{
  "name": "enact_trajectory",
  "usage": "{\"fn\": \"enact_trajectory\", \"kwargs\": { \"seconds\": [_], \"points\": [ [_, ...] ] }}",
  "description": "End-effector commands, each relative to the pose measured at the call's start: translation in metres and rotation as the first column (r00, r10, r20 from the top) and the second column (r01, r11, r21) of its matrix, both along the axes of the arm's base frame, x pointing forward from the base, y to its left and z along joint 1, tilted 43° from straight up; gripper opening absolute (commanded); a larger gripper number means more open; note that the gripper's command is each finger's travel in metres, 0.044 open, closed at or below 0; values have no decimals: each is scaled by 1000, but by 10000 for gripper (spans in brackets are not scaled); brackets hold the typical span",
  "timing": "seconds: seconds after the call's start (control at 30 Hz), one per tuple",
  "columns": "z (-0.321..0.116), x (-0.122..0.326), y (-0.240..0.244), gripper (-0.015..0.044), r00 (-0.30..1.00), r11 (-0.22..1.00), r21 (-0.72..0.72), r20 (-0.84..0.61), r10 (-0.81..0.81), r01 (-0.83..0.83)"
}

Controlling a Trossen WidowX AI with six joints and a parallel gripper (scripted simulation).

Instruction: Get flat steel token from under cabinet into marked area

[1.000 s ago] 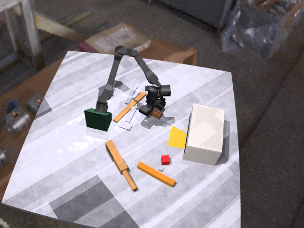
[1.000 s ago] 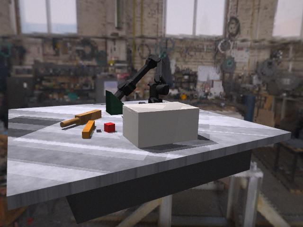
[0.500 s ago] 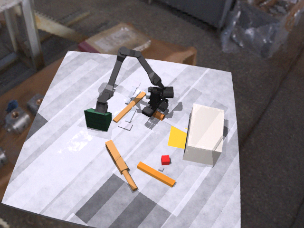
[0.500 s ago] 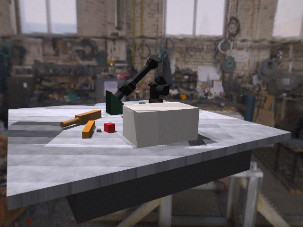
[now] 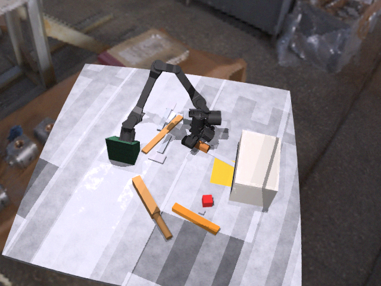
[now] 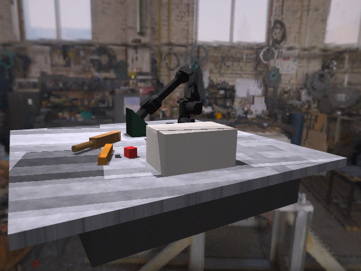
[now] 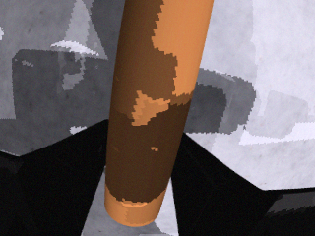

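Observation:
My gripper [image 5: 196,142] [image 7: 142,133] is shut on an orange round rod [image 5: 203,146] [image 7: 153,98]. It holds the rod low over the table, left of the white cabinet [image 5: 256,166] [image 6: 192,147]. Most of the rod is hidden under the gripper in the overhead view. In the side view, the cabinet hides the fingers and only the wrist [image 6: 189,109] shows. The yellow marked area [image 5: 222,172] lies against the cabinet's left face, just below the gripper in the picture. No token shows in any view, and I cannot see the vent slots.
An orange slat [image 5: 162,133] lies beside the arm's green base [image 5: 122,150] [image 6: 135,126]. An orange paddle with a handle [image 5: 147,193] [image 6: 97,140], an orange bar [image 5: 195,218] [image 6: 105,153], a red cube [image 5: 207,200] [image 6: 130,152] and a small dark flat piece [image 5: 201,213] [image 6: 118,156] lie nearer the front.

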State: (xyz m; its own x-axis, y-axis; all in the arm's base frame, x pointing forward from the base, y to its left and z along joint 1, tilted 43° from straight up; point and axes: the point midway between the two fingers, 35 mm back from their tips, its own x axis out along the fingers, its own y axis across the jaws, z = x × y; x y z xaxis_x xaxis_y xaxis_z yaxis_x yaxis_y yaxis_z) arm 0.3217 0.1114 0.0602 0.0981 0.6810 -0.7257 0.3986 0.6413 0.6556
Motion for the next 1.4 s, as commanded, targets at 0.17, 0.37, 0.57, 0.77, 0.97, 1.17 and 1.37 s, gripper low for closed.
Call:
{"fn": "enact_trajectory", "kwargs": {
  "seconds": [0.17,0.37,0.57,0.77,0.97,1.17,1.37],
  "points": [
    [-2,12,-4,0,1000,1000,2,4,3,-3],
    [-3,19,-6,0,1000,1000,2,4,3,-3],
    [-4,25,-9,0,1000,1000,2,4,3,-3],
    [-6,31,-11,0,1000,1000,2,5,3,-3],
    [-7,38,-13,0,1000,1000,2,5,3,-3],
    [-8,44,-16,0,1000,1000,1,6,3,-3],
    [-9,50,-18,0,1000,1000,1,6,3,-3]
  ]
}}
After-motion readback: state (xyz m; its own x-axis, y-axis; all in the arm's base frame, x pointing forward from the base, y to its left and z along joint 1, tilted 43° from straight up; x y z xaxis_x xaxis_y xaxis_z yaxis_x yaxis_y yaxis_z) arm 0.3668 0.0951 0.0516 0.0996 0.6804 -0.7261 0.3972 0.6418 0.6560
